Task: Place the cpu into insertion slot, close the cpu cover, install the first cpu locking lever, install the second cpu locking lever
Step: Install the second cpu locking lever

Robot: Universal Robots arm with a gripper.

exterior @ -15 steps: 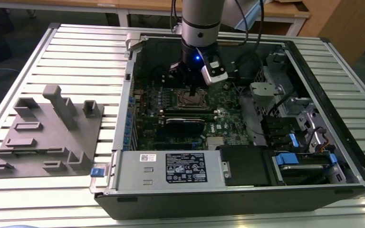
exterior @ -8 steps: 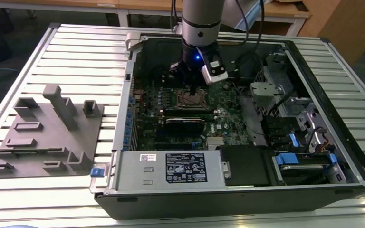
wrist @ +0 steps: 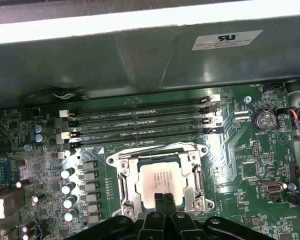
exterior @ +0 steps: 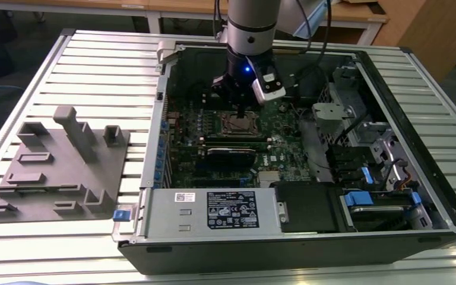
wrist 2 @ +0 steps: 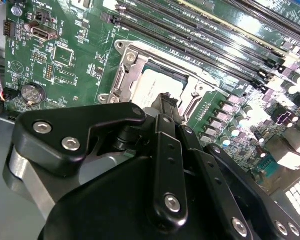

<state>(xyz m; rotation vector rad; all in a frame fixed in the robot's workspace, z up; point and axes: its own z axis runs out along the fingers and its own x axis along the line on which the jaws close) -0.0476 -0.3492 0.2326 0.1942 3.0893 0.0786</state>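
Exterior view, largest item first: your open black computer case (exterior: 418, 196) lies on a slatted white metal table (exterior: 93, 65), with a grey moulded fixture tray (exterior: 54, 169) on the slats toward the exterior view's left. Inside the case lies the green motherboard (exterior: 212, 157), and over it hangs the black robot gripper (exterior: 240, 111) on its silver arm. Next down, in the first wrist view: four long narrow black memory slots (wrist: 140, 122) run just beside the square silver-rimmed insertion slot (wrist: 121, 172). The thin silver cpu cover (wrist: 192, 172) appears to lie closed as a frame around the small flat silver-grey cpu (wrist: 160, 182), which sits seated in the slot. The gripper's fingertips (wrist: 163, 201) look drawn narrow, near together, holding nothing as far as you can judge, poised over the chip's near edge. The levers are too fine to make out, so you cannot tell whether either is latched. For the work in hand, judge your contact carefully: press on lever or frame metal, never on the chip's face, and keep the narrow tips square to the socket rim.
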